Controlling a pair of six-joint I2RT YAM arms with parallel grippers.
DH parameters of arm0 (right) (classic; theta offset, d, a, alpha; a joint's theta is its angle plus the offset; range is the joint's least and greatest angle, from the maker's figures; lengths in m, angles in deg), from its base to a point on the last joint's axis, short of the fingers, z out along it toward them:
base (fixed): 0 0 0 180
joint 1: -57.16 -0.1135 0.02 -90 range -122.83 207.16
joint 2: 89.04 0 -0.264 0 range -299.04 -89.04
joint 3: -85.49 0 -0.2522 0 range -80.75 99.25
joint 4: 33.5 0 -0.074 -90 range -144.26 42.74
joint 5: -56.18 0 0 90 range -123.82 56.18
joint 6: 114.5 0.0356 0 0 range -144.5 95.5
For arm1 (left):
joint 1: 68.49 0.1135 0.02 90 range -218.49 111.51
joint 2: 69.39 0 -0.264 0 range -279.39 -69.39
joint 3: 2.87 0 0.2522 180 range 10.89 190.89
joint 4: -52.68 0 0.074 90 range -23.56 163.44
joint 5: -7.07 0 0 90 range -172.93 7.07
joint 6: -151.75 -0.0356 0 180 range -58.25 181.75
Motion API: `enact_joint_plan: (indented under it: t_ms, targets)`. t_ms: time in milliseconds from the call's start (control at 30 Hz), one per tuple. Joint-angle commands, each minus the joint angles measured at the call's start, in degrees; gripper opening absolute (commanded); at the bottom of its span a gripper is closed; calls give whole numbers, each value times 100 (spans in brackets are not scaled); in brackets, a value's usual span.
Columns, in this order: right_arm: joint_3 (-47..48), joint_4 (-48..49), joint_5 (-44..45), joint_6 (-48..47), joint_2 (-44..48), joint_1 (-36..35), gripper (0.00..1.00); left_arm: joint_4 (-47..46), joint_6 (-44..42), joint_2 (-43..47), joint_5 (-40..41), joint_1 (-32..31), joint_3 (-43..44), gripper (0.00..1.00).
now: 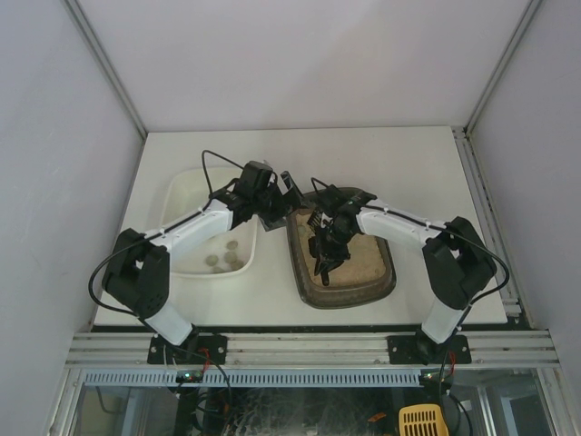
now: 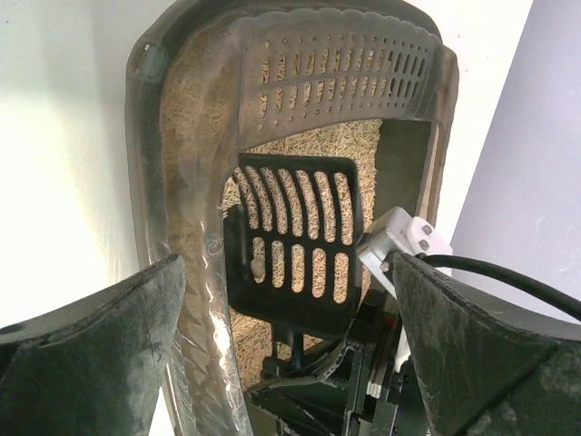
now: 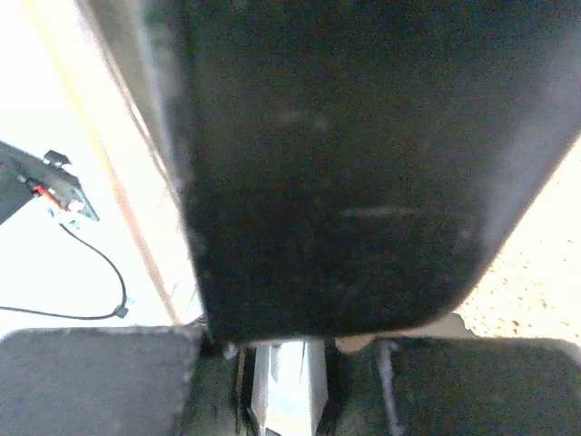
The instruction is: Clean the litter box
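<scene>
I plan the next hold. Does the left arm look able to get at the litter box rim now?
Probably yes. The left gripper is open at the far left corner of the litter box, whose rim shows between its fingers. The scoop, held by the right gripper, sits farther in.

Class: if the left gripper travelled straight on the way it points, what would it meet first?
Probably the black slotted scoop, standing in the litter box dead ahead of the open left gripper; depth is unclear, so the box's near rim might touch first.
</scene>
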Motion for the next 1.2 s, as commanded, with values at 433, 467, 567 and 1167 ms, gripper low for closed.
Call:
enact_joint_plan:
  t_ms: [433,467,567,1167]
  targets:
    - [126,571,-1905,-813,-669,-112,0,-254,45,223,-59,-11,-127,100]
    - [103,703,-2211,-830,-709,-112,0,-263,45,222,-72,-15,-129,100]
    - [87,996,-2908,-817,-825,-100,0,-282,50,236,-96,-15,-138,100]
    - [-1424,2194,-3512,-153,632,864,0,-329,-6,347,-200,-7,-85,100]
